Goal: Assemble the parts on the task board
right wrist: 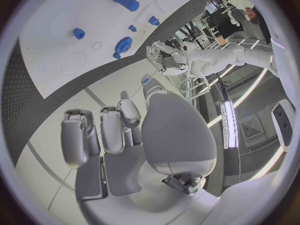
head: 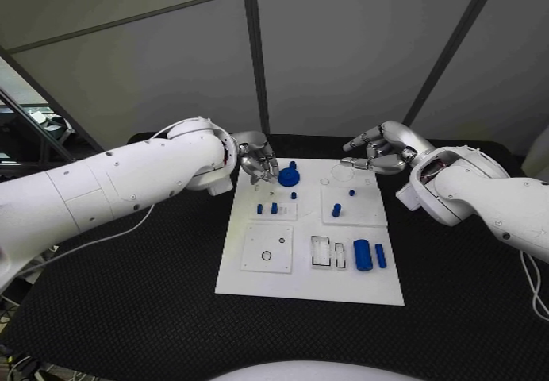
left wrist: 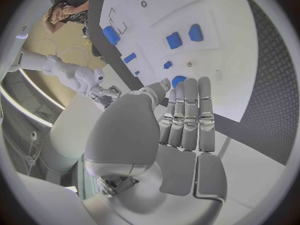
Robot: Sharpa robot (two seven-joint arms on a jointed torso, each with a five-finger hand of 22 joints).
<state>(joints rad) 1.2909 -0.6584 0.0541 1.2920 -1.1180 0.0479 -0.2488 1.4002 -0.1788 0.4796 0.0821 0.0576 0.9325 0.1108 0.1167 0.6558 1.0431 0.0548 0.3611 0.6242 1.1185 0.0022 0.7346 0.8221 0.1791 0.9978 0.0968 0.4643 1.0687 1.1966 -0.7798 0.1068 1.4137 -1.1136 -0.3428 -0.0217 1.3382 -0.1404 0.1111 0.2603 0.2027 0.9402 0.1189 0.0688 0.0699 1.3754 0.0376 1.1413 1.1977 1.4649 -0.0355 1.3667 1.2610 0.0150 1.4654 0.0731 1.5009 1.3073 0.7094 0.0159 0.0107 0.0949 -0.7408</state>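
Observation:
The white task board (head: 309,274) lies in the middle of the black table. A blue gear-shaped part (head: 289,176) stands at its far edge. My left hand (head: 258,163) hovers just left of that gear with its fingers bent and nothing in them; in the left wrist view the gear (left wrist: 179,80) sits right beyond the fingertips (left wrist: 190,85) of my left hand (left wrist: 181,130). My right hand (head: 378,151) hangs above the board's far right corner, fingers loosely bent and apart, empty. Small blue pegs (head: 266,209) and a blue peg (head: 336,209) stand mid-board. Two blue cylinders (head: 368,255) lie near the right edge.
A small black ring (head: 266,255) and two rectangular outlines (head: 328,252) mark the board's near half. Black matting (head: 137,302) surrounds the board on all sides. Grey wall panels (head: 332,63) rise behind the table. A white cable (head: 103,238) trails under my left arm.

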